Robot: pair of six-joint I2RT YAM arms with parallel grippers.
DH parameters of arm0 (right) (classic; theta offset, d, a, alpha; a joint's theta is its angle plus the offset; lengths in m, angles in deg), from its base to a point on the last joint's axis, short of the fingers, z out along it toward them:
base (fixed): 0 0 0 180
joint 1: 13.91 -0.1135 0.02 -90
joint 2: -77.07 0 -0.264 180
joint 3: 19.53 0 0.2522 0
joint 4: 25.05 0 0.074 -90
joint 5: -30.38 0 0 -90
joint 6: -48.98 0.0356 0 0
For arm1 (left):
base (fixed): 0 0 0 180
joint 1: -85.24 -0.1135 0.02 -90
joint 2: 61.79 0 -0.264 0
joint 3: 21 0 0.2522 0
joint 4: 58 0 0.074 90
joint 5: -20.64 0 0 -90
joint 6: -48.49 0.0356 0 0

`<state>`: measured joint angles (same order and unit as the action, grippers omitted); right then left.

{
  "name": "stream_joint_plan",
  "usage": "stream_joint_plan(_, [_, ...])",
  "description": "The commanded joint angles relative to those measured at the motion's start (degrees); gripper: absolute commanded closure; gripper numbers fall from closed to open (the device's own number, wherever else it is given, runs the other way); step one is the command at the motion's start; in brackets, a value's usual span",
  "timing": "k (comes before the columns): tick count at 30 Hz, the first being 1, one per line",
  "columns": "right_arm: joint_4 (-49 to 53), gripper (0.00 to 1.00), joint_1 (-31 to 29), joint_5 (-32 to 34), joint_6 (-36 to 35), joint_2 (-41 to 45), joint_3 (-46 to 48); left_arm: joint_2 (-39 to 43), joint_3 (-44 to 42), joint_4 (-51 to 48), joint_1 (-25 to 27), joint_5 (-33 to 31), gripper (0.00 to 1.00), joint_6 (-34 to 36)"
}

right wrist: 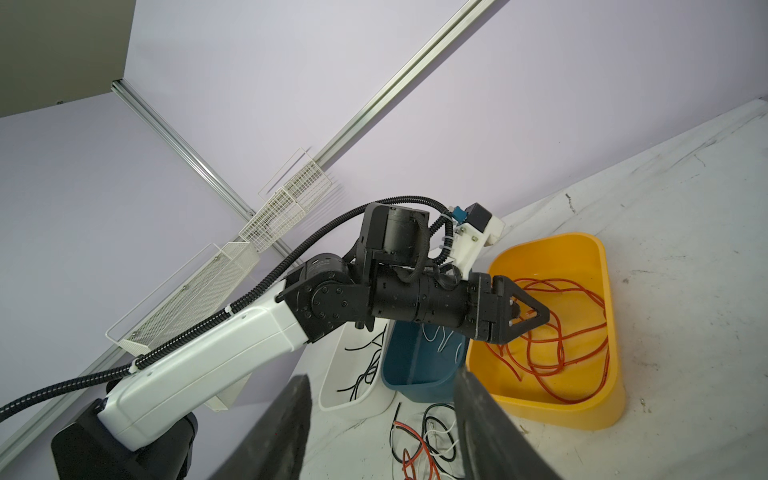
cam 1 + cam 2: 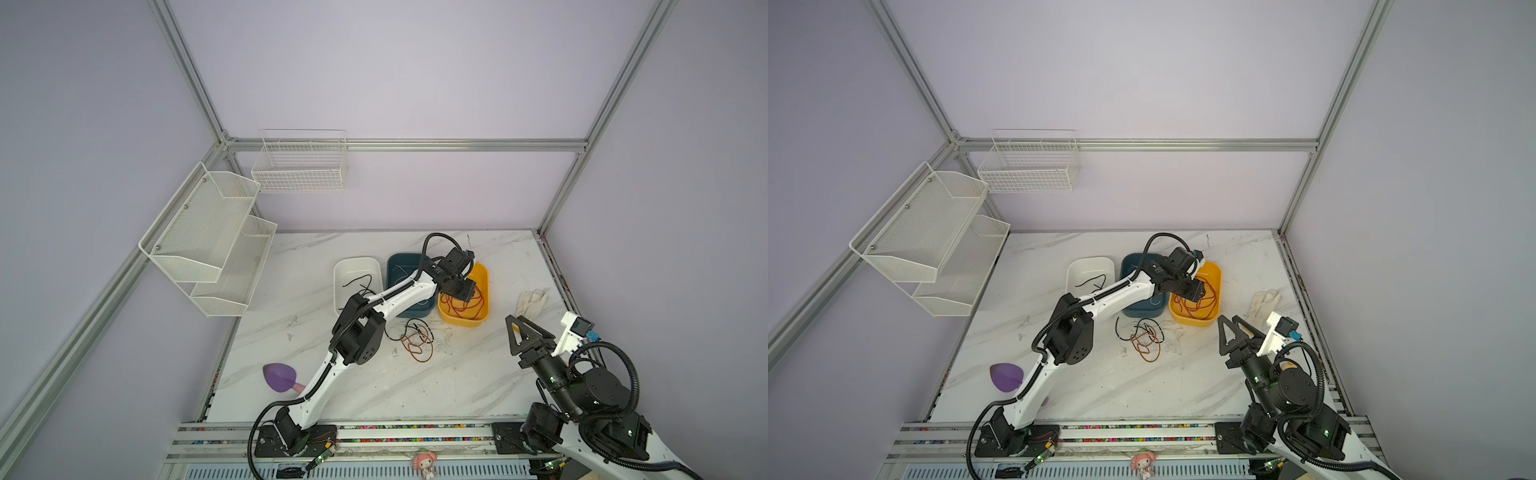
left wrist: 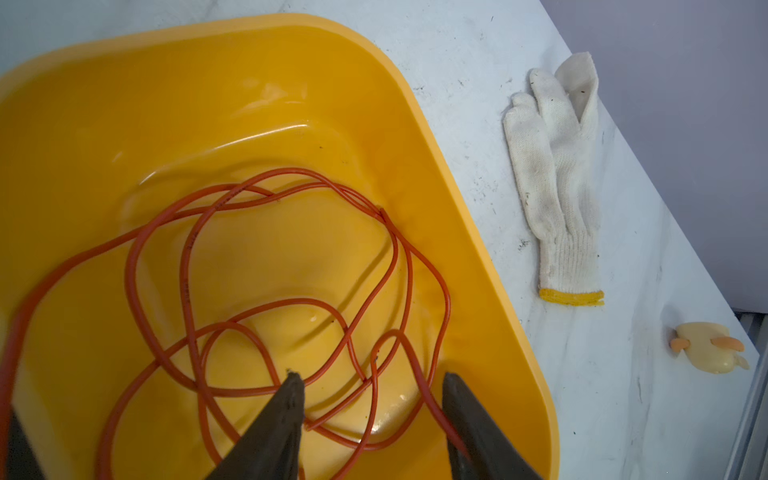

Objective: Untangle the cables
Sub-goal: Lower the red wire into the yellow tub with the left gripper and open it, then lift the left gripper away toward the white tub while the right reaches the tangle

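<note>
Left wrist view shows spread, empty left fingers (image 3: 278, 424) over red cables (image 3: 291, 300) in a yellow tub (image 3: 249, 83). Right fingers (image 1: 291, 424) likewise; a mixed tangle (image 2: 417, 343) awaits.

Red-orange cables (image 3: 297, 300), yellow bin (image 3: 249, 83), white-marbled table (image 3: 478, 62)

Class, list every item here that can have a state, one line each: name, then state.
left gripper, open over the yellow bin
right gripper, open, empty
yellow bin, holds loose red-orange cables
white bin, holds black cables
blue bin, holds white cable
cable pile, tangled on the table
glove, lying flat on the table
</note>
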<state>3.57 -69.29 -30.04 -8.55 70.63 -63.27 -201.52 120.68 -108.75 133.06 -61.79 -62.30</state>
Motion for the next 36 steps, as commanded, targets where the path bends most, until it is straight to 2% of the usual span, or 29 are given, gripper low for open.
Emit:
stream_joint_plan(1, [-0.3, 0.42, -0.3, 0.1, 0.0, -0.4, 0.4, 2.7, 6.1, -0.8, 0.2, -0.7, 0.40, 1.7])
stream_joint_plan(14, [-0.8, 0.41, -0.3, -0.2, -0.2, -1.6, 0.4, 8.1, 7.9, 0.8, 0.2, 5.4, 0.18, 2.1])
stream_joint_plan(20, [-0.9, 0.41, -0.3, -0.1, -0.3, -1.9, 0.3, 10.5, 8.3, 1.2, -0.3, 5.2, 0.00, 2.0])
stream_joint_plan(30, [-1.0, 0.39, -0.3, -0.3, 0.1, -4.3, 0.4, 16.3, 6.7, 0.9, -4.1, 3.2, 0.00, 1.6])
stream_joint_plan(32, [-1.4, 0.38, -0.3, -1.3, -0.2, -6.3, 0.5, 19.7, 3.2, 1.9, -5.3, 1.1, 0.00, 2.1])
stream_joint_plan(36, [-4.6, 0.38, -0.3, -7.3, -2.4, -14.3, 0.5, 27.8, -6.9, 5.8, -8.4, -0.1, 0.00, 2.5])
